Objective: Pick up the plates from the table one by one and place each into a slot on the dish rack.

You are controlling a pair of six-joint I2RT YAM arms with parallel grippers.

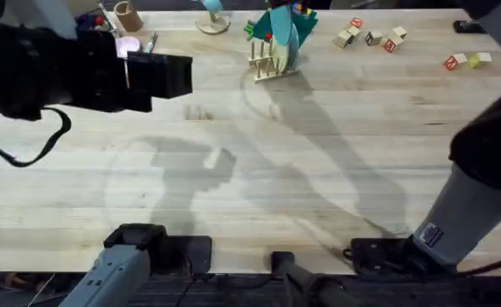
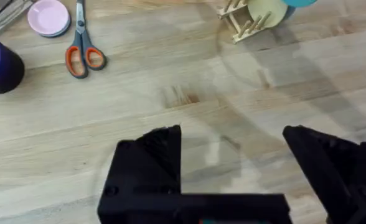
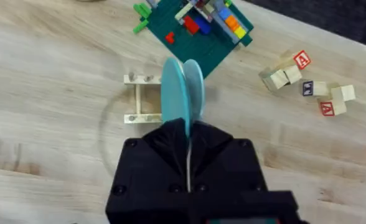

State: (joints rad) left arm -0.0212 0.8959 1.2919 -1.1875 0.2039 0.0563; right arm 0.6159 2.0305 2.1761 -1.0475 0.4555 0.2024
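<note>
Right pincer [image 3: 188, 134] closed on a plate above the rack, where another stands (overhead view blurs this).

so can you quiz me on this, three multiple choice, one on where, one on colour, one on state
1. Where are the two plates?
a) flat on the table
b) one in the dish rack, one in the right gripper
c) on the toy blocks

2. What colour are the handles of the scissors?
a) green
b) blue
c) orange

3. How is the left gripper?
a) open
b) shut on a plate
c) shut on a block

Key: 1 b, one stands on edge between the rack's pegs, the other is still in the right gripper; 2 c, the left wrist view shows orange loops; 3 a, its fingers stand wide apart over bare wood.
</note>
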